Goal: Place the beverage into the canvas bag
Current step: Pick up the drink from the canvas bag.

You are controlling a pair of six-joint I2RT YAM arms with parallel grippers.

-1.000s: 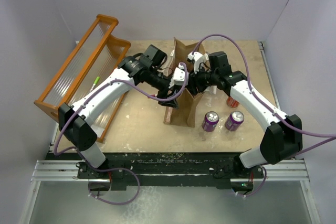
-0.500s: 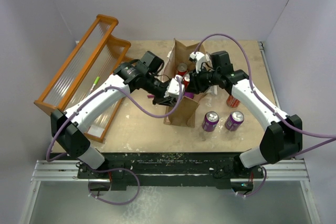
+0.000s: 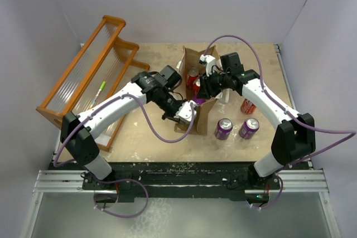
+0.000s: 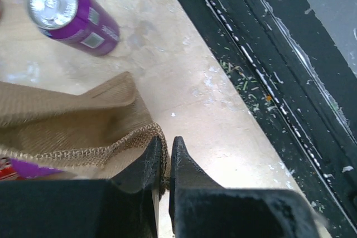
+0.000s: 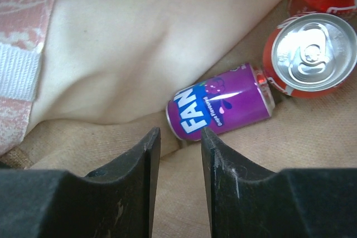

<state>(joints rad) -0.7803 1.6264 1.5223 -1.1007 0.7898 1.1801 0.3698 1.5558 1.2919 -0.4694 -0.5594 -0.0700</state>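
One purple can (image 5: 223, 107) lies inside the bag (image 4: 61, 121), left end effector (image 4: 165, 157) clamped on its rim, right end effector (image 5: 178, 140) slightly parted and empty above it, so next it likely closes on that can to lift it out.

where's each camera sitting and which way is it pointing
Top external: above, behind the bases, facing down on table, canvas bag, both arms.
Left wrist: on the left arm, facing the table's near edge; left gripper pinches the bag's rim.
Right wrist: over the bag's opening, facing down into it; open right gripper above a lying purple can.
Shared: top and right wrist both show red cans in the bag.
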